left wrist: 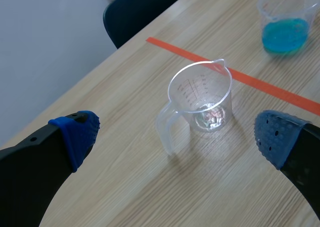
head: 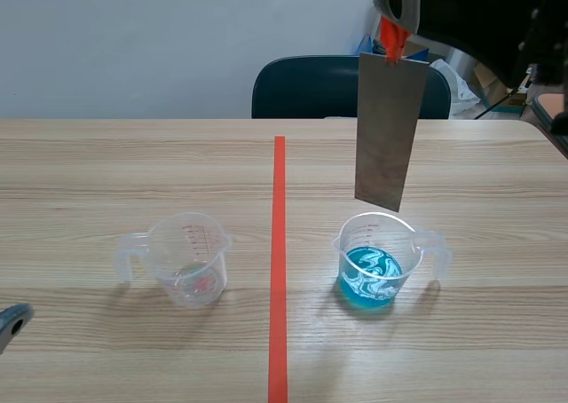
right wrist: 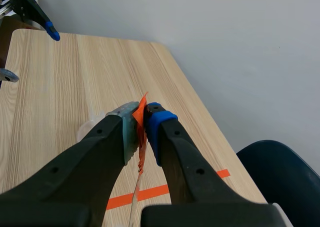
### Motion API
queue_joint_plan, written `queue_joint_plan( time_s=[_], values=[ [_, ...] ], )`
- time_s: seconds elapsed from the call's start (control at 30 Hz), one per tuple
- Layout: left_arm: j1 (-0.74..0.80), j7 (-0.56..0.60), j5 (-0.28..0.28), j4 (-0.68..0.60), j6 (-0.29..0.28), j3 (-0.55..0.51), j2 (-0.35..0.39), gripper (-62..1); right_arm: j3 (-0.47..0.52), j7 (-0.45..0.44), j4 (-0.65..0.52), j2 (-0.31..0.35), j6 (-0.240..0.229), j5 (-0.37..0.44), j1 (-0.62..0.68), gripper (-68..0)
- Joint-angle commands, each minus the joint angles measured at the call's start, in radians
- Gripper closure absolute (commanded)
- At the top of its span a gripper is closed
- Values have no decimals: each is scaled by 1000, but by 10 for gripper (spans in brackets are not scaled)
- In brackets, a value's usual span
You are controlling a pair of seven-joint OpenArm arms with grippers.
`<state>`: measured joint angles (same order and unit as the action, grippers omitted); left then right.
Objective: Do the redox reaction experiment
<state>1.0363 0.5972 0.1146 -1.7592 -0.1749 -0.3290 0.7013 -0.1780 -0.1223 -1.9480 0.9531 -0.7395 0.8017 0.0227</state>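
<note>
lowering the metal strip [head: 388,128] into the cup of blue liquid [head: 373,265] is, we judge, the step in hand.

- right gripper [right wrist: 142,122]: closed narrow on the orange tab [head: 391,37] at the strip's top end; the strip hangs from it.
- method: we would centre the strip over the cup's mouth, keep it upright and come down slowly, so its lower corner clears the rim and does not tip the light cup; the hold on the thin tab looks slight, so we avoid swinging.
- metal strip: long, flat, dull grey rectangle, faintly streaked, hanging a little tilted; lower edge just above the cup's rim, not in the liquid.
- cup of blue liquid: clear, handled, holding a shallow bright-blue pool with pale swirls; on the right arm's side of the tape line [head: 279,261].
- left gripper [left wrist: 176,136]: fingers wide apart, holding nothing, low over the table [head: 106,172], facing a second clear cup [left wrist: 200,94].
</note>
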Motion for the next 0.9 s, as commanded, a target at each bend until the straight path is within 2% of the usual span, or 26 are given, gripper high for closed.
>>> queue_joint_plan(
  time_s=[0.0,0.23,0.87],
  values=[
    [3,38,10,-7,4,-4,-9,-623,15,-18,-9,0,-6,18,-14,-6],
    [3,122,10,-7,-4,-4,-9,-623,15,-18,-9,0,-6,18,-14,-6],
    [2,110,-4,-7,1,-4,-8,-623,15,-18,-9,0,-6,18,-14,-6]
  ],
)
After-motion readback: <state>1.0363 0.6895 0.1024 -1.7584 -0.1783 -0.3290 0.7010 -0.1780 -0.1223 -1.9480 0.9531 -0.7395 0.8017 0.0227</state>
